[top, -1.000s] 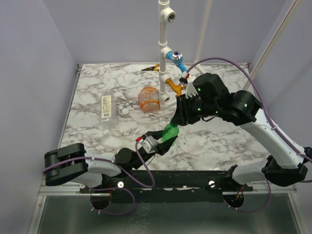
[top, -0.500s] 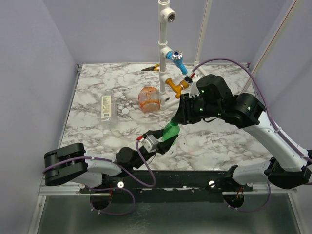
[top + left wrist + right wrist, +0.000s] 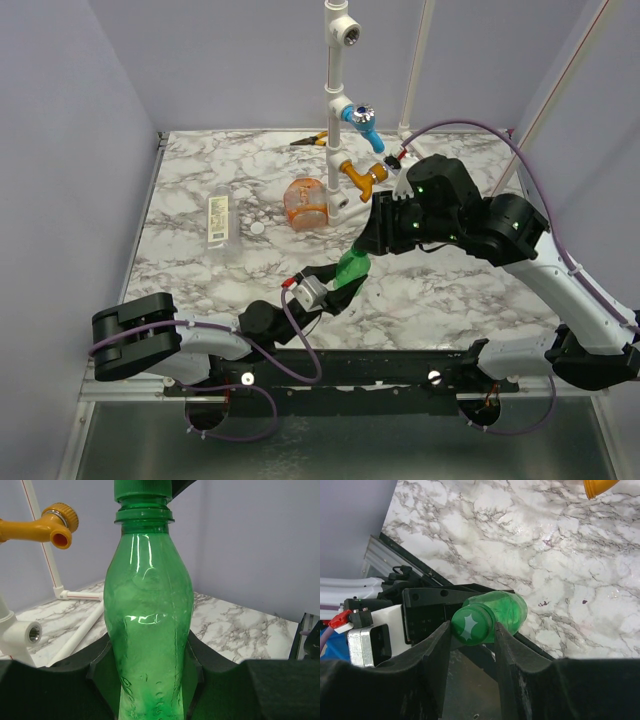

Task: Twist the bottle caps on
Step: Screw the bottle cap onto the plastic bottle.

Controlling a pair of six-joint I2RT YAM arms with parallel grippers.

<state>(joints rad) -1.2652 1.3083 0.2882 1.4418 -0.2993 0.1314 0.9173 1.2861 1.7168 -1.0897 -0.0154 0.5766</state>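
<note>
Restraint: left gripper (image 3: 147,672) clenches green bottle (image 3: 150,605) so it cannot spin; right gripper (image 3: 472,630) straddles dark green cap (image 3: 471,622) for turning, clamped or loose undeterminable.

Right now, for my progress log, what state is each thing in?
Green bottle: held by left gripper.
Green cap: on that bottle's neck.
Left gripper: jaws shut on green bottle.
Right gripper: jaws flank green cap; grip unclear.
Clear bottle: lying flat, free.
Orange bottle: free, beside pipe.
White cap: loose on table.
</note>
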